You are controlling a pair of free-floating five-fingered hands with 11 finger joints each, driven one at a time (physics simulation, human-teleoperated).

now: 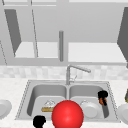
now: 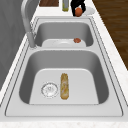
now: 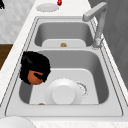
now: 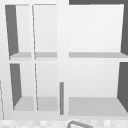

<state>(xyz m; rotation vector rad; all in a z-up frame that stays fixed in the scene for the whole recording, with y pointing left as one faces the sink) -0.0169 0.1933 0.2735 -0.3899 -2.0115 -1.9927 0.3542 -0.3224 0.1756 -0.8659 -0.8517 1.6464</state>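
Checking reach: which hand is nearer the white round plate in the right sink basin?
Right. The right hand, curled round a small orange-brown object, hangs just beside the white round plate. The left hand sits at the sink's front edge, beyond the other basin.

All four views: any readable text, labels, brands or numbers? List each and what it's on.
None. No readable text on any surface:
sink, faucet, plate: plain, unmarked.
red ball and bread: no print.
bottle on the counter: too blurred to tell if it has a label.
wall cabinet: blank shelves.
right hand, holding an orange object: no markings.
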